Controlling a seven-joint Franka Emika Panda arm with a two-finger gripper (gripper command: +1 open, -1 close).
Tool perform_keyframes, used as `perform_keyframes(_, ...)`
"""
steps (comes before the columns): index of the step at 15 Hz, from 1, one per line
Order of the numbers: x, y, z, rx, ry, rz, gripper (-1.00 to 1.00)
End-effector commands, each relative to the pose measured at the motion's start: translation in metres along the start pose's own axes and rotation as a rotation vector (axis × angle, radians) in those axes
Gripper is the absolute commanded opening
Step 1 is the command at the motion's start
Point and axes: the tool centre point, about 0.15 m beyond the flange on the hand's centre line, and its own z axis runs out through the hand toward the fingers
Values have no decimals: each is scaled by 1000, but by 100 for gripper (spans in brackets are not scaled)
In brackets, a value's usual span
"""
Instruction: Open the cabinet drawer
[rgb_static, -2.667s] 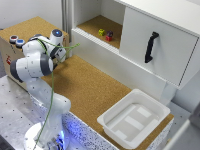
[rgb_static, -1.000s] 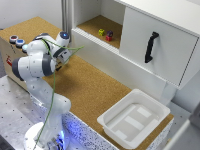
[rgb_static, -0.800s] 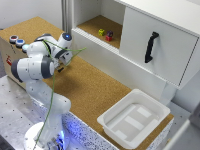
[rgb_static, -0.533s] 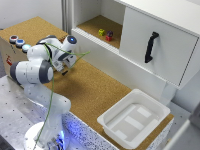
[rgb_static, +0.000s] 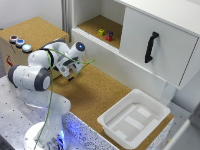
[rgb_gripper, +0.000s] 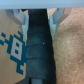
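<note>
The cabinet drawer (rgb_static: 165, 50) is in the brown box with a dark handle, at the exterior view's left, and it is pulled out. My gripper (rgb_static: 70, 76) hangs low over the cork surface at the exterior view's left, at the handle. In the wrist view my gripper (rgb_gripper: 39, 20) has its two pale fingers (rgb_gripper: 20, 18) closed on something. A blurred dark band (rgb_gripper: 40, 55) is held between them. The drawer's front shows in the wrist view.
A shallow white plastic bin (rgb_static: 107, 123) stands on the cork at the front right. An open cabinet shelf holds small coloured blocks (rgb_static: 105, 34). A brown box with round buttons (rgb_static: 20, 42) stands at the left; a brown surface with blue print (rgb_gripper: 15, 47) shows in the wrist view.
My arm has swung the gripper toward the exterior view's right and slightly forward. The drawer has been pulled out; the bin has not moved.
</note>
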Motion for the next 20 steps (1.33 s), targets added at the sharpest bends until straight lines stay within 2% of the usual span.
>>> perform_keyframes(1, 23, 73, -20, 4, 20, 28, -100)
perform_keyframes(3, 30, 79, -32, -26, 26, 37, -100)
perform_keyframes(4, 32, 78, -39, -35, 34, 31, 100)
perform_keyframes(7, 26, 65, -53, -86, -3, -61, 100)
perform_keyframes(9, 14, 49, -51, -122, -67, -150, 100)
perform_keyframes(14, 3, 21, -62, -169, -38, -193, 100)
perform_keyframes(15, 4, 13, -70, -188, -19, -197, 100)
perform_keyframes(16, 7, 5, -85, -248, 23, -198, 100)
perform_keyframes(20, 20, -49, -160, -421, 227, -241, 100)
